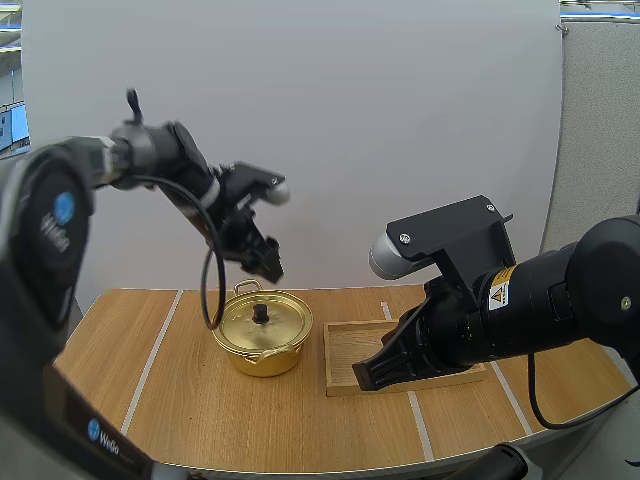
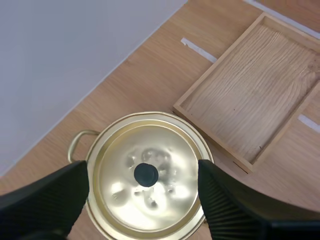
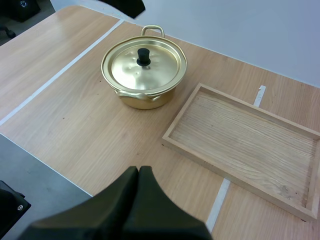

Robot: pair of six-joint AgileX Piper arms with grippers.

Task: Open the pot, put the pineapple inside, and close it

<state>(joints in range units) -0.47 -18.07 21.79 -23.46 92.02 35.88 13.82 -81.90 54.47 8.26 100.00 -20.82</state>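
Pale wooden worktop (image 1: 180,400) crossed by white tape lines (image 1: 157,350) carries the gold pot (image 1: 262,350), with its lid (image 3: 144,67) on and the black knob (image 2: 146,174) upright. Just beside the pot lies a wooden tray (image 3: 240,135), partly hidden by my right arm in the high view. My left tool (image 1: 265,262) hovers above the lid, its fingers (image 2: 50,200) spread wide either side of the knob and touching nothing. My right tool (image 3: 139,175) hangs near the tray's front, pressed together on nothing.

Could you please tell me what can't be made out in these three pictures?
Contents of the round gold metal pot: every view, its gold lid covers it.
Right part of the rectangular wooden tray: high view, right gripper hides it.
Pot's sides: left wrist view, open black left fingers overlap them.
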